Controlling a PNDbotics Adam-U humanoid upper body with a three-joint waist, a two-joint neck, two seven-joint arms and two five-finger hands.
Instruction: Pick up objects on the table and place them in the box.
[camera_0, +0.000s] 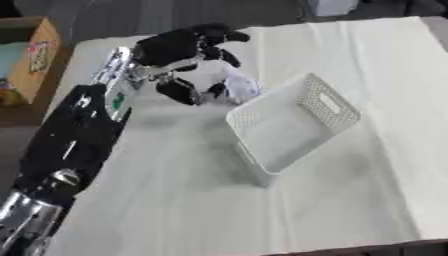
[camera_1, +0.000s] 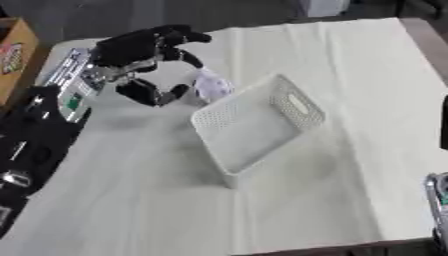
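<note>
The left robot hand (camera_0: 188, 47), fingers and thumb spread in an open curl, brackets a pale crumpled object (camera_0: 239, 86) (not visibly gripped) just beside the white box (camera_0: 293, 122).

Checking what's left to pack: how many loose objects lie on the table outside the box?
1: a pale crumpled object between the left robot hand and the white box. Others may be hidden.

Wide bare cream tablecloth (camera_0: 367, 190) right of and before the white perforated plastic basket (camera_0: 293, 120), small crumpled white-and-purple thing (camera_0: 238, 85) just beside its far-left corner, black left hand (camera_0: 179, 47) crowding that corner from the left
</note>
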